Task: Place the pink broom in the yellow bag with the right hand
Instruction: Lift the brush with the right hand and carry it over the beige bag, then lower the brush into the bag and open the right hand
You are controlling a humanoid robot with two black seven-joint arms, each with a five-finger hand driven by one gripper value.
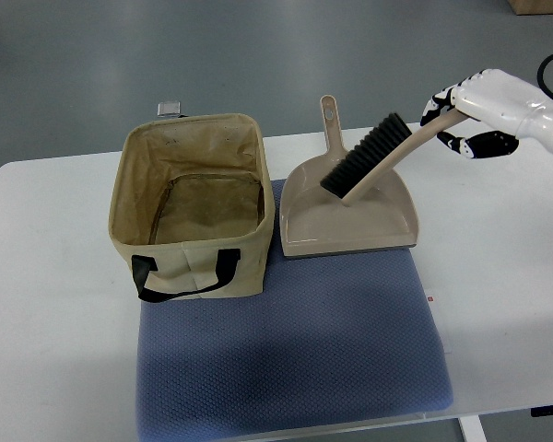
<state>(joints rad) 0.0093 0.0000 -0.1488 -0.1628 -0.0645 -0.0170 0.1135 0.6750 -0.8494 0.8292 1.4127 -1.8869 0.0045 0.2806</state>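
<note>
Nearest the camera lies a blue textured mat (pixel 295 368), spread over the white table (pixel 46 304) with its front edge close to the table's own. On its far left part stands the yellowish fabric bag (pixel 192 204), mouth open upward, black handle (pixel 184 276) drooping over its near wall. Just to the bag's right sits a beige dustpan (pixel 348 216) (handle pointing away from the robot).

Above the pan hangs the broom (pixel 373 157), which looks more beige than pink in this light. Its long axis slants from the black bristles (pixel 364 154), low and to the left over the pan, up to the handle end at upper right, where the right hand (pixel 475 115) is clenched around it; whether the bristle tips touch the pan is hard to tell. No left arm shows.

So the bag lies to the hand's left, past the pan, and the bristle end leads that way. Room above the pan and over the bag's rim looks free; the near-right rim is the edge to clear.
</note>
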